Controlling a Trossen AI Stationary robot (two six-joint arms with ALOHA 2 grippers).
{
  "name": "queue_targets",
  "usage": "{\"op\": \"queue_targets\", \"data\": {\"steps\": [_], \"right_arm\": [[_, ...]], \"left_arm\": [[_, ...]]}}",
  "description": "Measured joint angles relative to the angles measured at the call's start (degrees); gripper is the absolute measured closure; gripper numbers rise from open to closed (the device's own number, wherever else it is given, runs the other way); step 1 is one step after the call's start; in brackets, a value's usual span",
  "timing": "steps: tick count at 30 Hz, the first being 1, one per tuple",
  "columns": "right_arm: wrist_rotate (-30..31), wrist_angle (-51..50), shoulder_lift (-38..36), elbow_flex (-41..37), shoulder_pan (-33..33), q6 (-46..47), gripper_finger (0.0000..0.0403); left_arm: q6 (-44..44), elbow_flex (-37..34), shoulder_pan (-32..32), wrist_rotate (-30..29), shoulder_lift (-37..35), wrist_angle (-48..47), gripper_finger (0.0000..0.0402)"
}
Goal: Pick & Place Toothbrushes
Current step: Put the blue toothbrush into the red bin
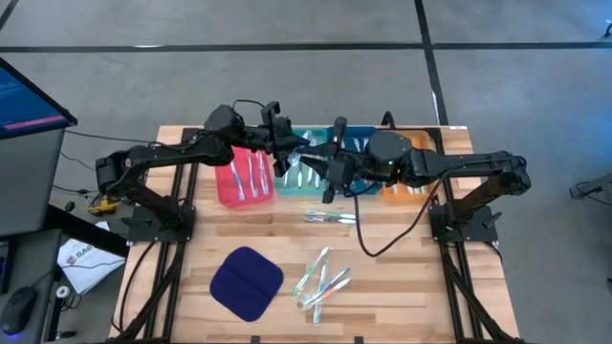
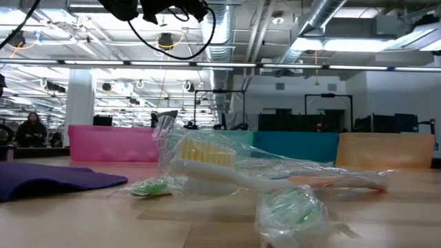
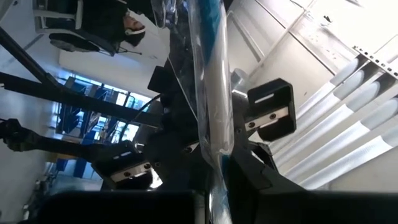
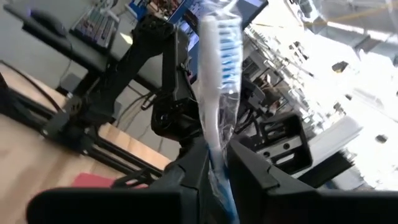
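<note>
Over the wooden table (image 1: 191,239), both pincers clench one wrapped toothbrush (image 4: 219,74) mid-air.

A robotics lab set up in a large open industrial hall.

Two dark robot arms (image 1: 172,158) stand on black frames bolted at either side of a wooden counter (image 1: 402,287), with cables trailing across it. The floor (image 1: 287,86) around is bare grey concrete marked with dark lines. In the low view the room behind shows an exposed ceiling with silver ducts (image 2: 324,21), pipes and long strip lights, rows of workstations with screens (image 2: 331,120), and a seated person (image 2: 31,129) far off. A monitor (image 1: 29,100), a mouse (image 1: 19,308) and papers (image 1: 81,263) sit just beside the counter.
</note>
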Motion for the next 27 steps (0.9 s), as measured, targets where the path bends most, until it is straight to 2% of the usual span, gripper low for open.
{"op": "queue_targets", "data": {"steps": [5, 14, 23, 27], "right_arm": [[0.0, 0.0, 0.0, 0.0, 0.0, 5.6, 0.0339], [0.2, 0.0, 0.0, 0.0, 0.0, 6.5, 0.0298], [0.2, 0.0, -0.1, 0.0, 0.0, 12.1, 0.0224], [0.2, 0.0, -0.1, 0.0, 0.0, 18.0, 0.0192]], "left_arm": [[0.2, 0.0, 0.0, 0.0, 0.0, 0.2, 0.0384], [0.3, 0.0, 0.0, 0.3, 0.0, 0.4, 0.0384], [1.4, -0.1, 0.0, 1.6, 0.0, 0.5, 0.0384], [2.5, -0.1, 0.6, 2.0, 0.0, 0.6, 0.0384]]}}
